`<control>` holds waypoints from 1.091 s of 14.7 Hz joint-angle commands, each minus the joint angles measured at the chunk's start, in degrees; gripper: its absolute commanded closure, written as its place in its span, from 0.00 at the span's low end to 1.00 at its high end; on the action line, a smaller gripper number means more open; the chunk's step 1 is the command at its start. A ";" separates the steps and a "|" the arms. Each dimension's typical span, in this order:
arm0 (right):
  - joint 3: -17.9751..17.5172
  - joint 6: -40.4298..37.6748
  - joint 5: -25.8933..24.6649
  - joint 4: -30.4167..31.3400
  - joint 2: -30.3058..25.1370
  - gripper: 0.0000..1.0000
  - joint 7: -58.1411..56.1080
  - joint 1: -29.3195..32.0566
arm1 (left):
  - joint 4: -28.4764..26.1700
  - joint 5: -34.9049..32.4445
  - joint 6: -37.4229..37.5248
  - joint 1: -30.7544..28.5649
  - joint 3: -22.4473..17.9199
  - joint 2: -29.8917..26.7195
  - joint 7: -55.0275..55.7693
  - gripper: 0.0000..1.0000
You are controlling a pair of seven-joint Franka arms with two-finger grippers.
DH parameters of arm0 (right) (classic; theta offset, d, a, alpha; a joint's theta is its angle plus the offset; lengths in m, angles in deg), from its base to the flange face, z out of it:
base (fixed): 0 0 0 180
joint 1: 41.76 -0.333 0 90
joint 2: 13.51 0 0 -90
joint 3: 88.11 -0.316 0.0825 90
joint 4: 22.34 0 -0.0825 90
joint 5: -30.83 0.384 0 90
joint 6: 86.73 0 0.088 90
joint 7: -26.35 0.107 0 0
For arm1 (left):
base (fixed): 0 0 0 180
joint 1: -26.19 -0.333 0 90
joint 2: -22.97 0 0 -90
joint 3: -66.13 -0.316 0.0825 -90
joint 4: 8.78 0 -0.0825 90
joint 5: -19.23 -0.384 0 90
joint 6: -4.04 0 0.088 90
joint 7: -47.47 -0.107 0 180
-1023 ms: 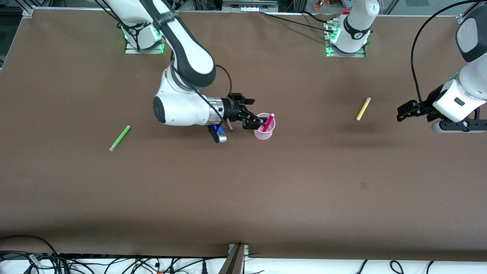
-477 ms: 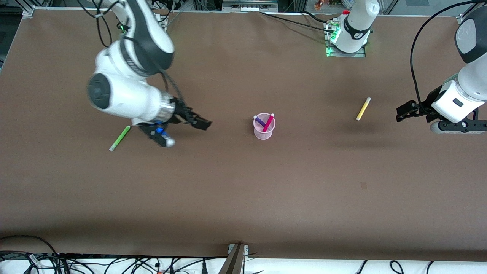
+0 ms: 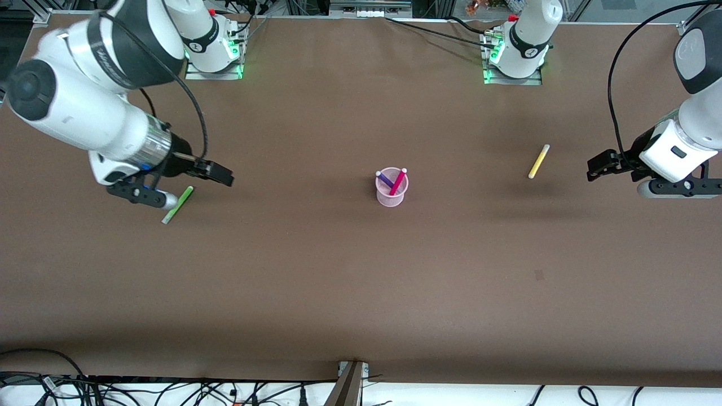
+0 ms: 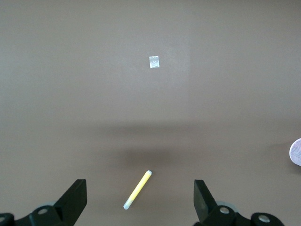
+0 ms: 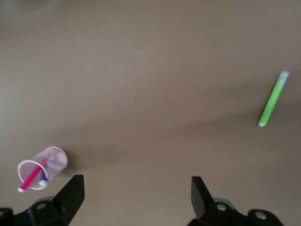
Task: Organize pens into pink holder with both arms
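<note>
The pink holder (image 3: pixel 391 193) stands mid-table with the purple pen (image 3: pixel 384 179) and the magenta pen (image 3: pixel 398 181) leaning in it. It also shows in the right wrist view (image 5: pixel 51 162). The light green pen (image 3: pixel 178 204) lies flat toward the right arm's end of the table and shows in the right wrist view (image 5: pixel 273 100). My right gripper (image 3: pixel 217 173) is open and empty in the air beside the green pen. The yellow pen (image 3: pixel 538 161) lies flat toward the left arm's end. My left gripper (image 3: pixel 599 166) is open and empty, and its wrist view shows the yellow pen (image 4: pixel 138 189) between its fingers, lower down.
A small pale patch (image 3: pixel 539 274) marks the brown table cover nearer the front camera than the yellow pen; it also shows in the left wrist view (image 4: pixel 154 61). Cables run along the table's front edge (image 3: pixel 350 372).
My right gripper has left the purple pen in the holder and swung away toward its own end of the table, ending beside the green pen. The left arm has barely moved.
</note>
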 commanded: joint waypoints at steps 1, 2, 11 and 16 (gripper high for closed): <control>3.18 0.04 -2.84 7.29 -7.12 0.00 -13.21 2.31 | 0.13 0.99 -0.29 -0.12 0.15 -0.12 -0.52 0.00; 1.53 -0.48 -5.37 7.65 -8.18 0.00 -16.56 5.30 | 0.13 0.99 -0.29 -0.12 0.15 -0.12 -0.52 0.00; -10.08 -5.50 -15.77 5.81 -12.06 0.00 -19.76 17.54 | 0.22 0.99 -0.20 -0.12 0.42 -0.39 -0.43 0.00; -10.53 -5.32 -17.25 3.52 -11.27 0.00 -19.67 17.54 | 0.22 0.99 -0.20 -0.12 0.42 -0.30 -0.43 0.00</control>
